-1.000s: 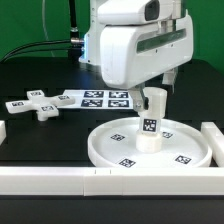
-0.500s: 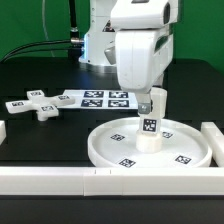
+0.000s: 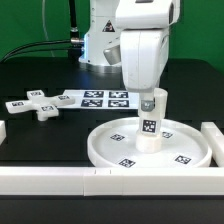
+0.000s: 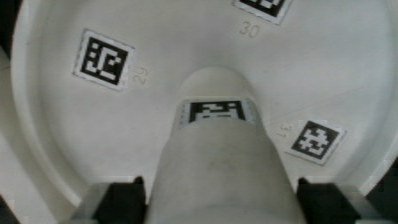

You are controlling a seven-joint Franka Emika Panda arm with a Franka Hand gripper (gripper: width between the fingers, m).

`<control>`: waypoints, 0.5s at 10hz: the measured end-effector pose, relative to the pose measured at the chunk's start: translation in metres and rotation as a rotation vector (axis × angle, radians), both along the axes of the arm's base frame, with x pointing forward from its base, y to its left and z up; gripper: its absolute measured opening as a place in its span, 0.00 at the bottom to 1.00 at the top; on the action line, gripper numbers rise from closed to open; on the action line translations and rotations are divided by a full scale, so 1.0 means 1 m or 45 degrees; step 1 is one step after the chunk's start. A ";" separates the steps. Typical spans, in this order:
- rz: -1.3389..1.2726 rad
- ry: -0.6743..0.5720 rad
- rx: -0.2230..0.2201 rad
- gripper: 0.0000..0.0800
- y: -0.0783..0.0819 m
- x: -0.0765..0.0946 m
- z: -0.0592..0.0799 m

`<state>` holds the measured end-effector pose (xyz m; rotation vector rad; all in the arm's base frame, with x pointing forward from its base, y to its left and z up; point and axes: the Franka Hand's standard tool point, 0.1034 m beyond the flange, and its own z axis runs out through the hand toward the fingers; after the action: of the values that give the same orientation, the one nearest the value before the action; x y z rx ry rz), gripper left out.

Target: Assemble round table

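Note:
The large round disc (image 3: 100, 150) lies flat at the front right of the exterior view. The short cylinder leg (image 3: 150, 128) stands upright at its middle. My gripper (image 3: 151, 100) comes straight down over the leg's top and is shut on it. In the wrist view the leg (image 4: 217, 150) fills the middle between my two dark fingers (image 4: 121, 200), with the disc floor (image 4: 71, 130) and its tags around it. The cross-shaped four-arm piece (image 3: 40, 105) lies flat at the exterior view's left, apart from the disc.
The marker board (image 3: 100, 98) lies behind the disc, beside the cross piece. White border blocks run along the front (image 3: 50, 180) and at the right (image 3: 214, 140). The arm's white body stands behind the disc.
My hand has turned about the upright leg: its wide side faced the camera a second ago, and now its narrow side does. The leg and the disc stay in place.

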<state>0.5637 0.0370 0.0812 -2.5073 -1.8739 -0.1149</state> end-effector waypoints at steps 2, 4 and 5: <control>-0.044 0.002 0.003 0.51 0.000 0.000 0.000; -0.142 0.008 0.011 0.51 0.000 0.000 0.000; -0.323 0.017 0.022 0.51 0.000 0.000 0.000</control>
<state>0.5634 0.0366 0.0809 -2.7136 -1.5345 -0.1145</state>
